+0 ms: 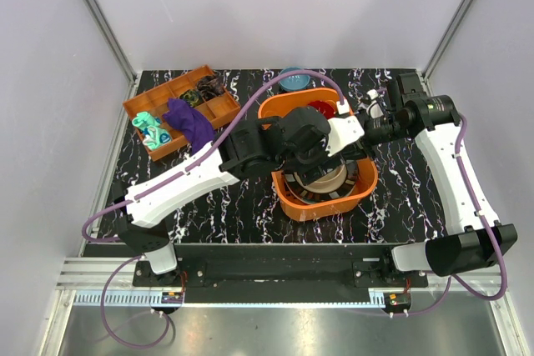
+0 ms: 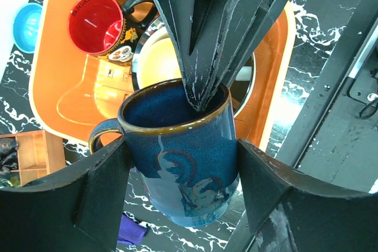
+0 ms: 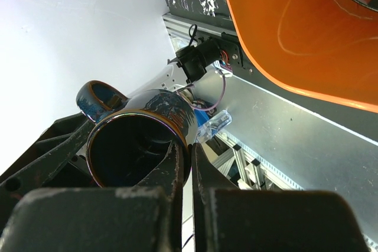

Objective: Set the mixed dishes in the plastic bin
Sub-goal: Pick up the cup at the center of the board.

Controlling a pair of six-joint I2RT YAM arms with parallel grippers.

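A dark blue mug hangs above the middle of the orange plastic bin, between both grippers. My left gripper has a finger pressed on each side of the mug's body. My right gripper pinches the mug's rim, one finger inside and one outside; its fingers show from above in the left wrist view. In the bin lie a red mug and stacked plates with a beige bowl. In the top view the grippers meet over the bin's middle, left gripper, right gripper.
A small blue bowl sits on the table behind the bin. The brown compartment tray stands at the back left, with a purple cloth and a teal toy on it. White walls enclose the table.
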